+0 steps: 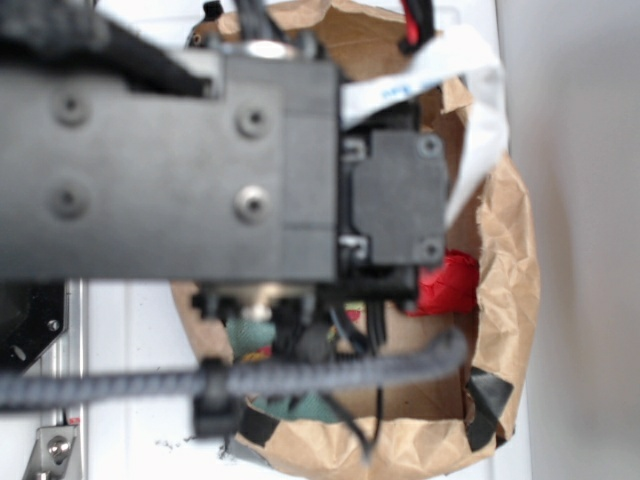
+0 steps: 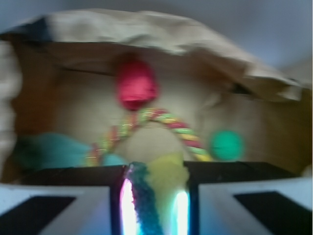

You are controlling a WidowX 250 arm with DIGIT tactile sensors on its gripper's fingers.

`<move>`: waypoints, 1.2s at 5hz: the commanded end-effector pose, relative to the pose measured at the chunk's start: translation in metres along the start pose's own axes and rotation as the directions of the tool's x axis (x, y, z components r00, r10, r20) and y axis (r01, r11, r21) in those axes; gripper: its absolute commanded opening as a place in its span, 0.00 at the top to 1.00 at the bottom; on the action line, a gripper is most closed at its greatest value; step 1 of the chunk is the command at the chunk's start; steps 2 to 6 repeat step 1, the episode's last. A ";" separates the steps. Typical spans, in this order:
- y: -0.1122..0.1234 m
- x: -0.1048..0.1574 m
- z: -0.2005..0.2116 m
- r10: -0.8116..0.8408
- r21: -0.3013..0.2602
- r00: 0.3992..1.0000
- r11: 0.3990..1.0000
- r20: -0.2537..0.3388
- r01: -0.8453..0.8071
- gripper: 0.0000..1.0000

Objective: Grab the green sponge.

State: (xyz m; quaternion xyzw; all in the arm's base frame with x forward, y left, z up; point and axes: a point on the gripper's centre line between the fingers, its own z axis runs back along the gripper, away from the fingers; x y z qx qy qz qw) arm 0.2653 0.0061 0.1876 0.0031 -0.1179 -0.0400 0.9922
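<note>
Brown paper bag (image 2: 161, 34) lying open, walls crumpled. Inside at far wall, red toy (image 2: 137, 84); nearer, striped rope (image 2: 168, 120) arched; teal cloth (image 2: 46, 149) left, green ball (image 2: 227, 145) right. Nearest, claw (image 2: 154, 200) closed on green sponge (image 2: 164, 186), yellow foam with dark scouring strip at left.

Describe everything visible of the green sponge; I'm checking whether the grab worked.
In the wrist view, the green sponge is a soft yellow foam block with a dark green scouring layer along its left side. It stands on edge between the fingers of the claw, which press it from both sides, inside the brown paper bag. Its lower part is cut off by the frame. The exterior view hides it behind the arm.
</note>
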 end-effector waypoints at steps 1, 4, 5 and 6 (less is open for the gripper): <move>0.013 0.010 0.022 0.091 -0.036 0.993 0.995 0.074 -0.088 1.00; 0.013 0.010 0.022 0.091 -0.036 0.993 0.995 0.074 -0.088 1.00; 0.013 0.010 0.022 0.091 -0.036 0.993 0.995 0.074 -0.088 1.00; 0.013 0.010 0.022 0.091 -0.036 0.993 0.995 0.074 -0.088 1.00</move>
